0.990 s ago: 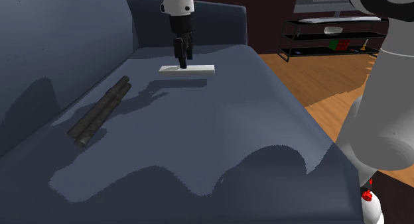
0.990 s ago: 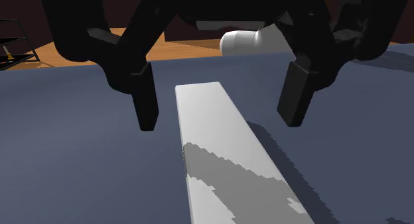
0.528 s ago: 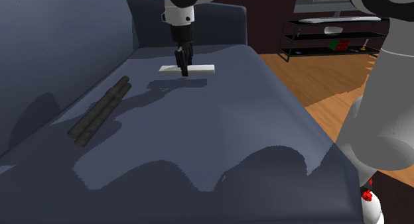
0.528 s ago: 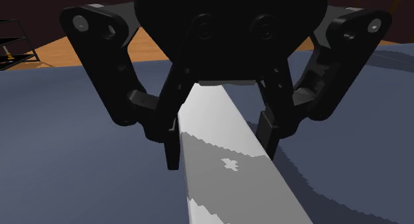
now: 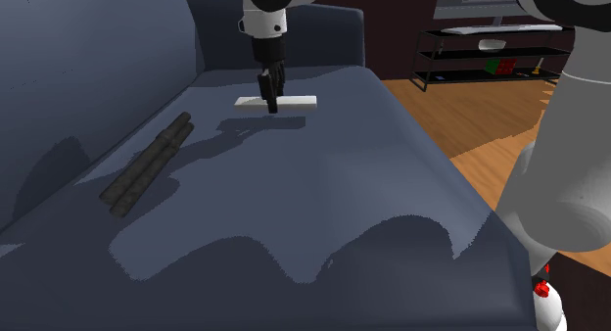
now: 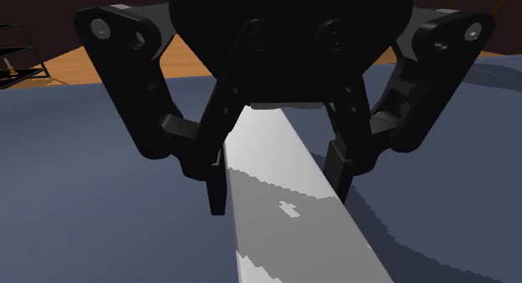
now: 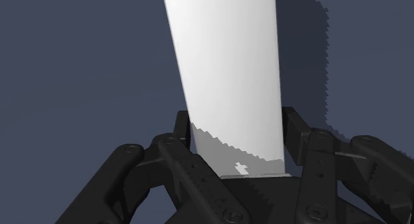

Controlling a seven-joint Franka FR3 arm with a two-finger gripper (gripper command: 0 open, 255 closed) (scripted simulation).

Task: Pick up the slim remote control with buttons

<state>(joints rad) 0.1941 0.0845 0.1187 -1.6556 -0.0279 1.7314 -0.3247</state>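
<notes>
**Hand clamped near the middle of the remote: the lift could tip it**

We see a dark blue sofa (image 5: 323, 202) taking up most of the shoulder view, with the white arm (image 5: 266, 11) coming down over its seat at about twelve o'clock. A bundle of dark rods (image 5: 147, 167) lies well apart at nine o'clock. The remote (image 5: 296, 102), drawn as a plain white slab with no buttons showing, lies flat on the seat near the backrest. The hand (image 5: 271, 108) is closed narrow on it, its fingers (image 6: 216, 185) pressed against the two long edges.

We judge the grip to sit near the slab's middle, leaving nearly equal parts free at nine and three o'clock. On the lift, either overhang could swing down and pivot between the pads. The edges are thin and look smooth, so a quick pull upward might let it slide out and drop back onto the cushion.
</notes>
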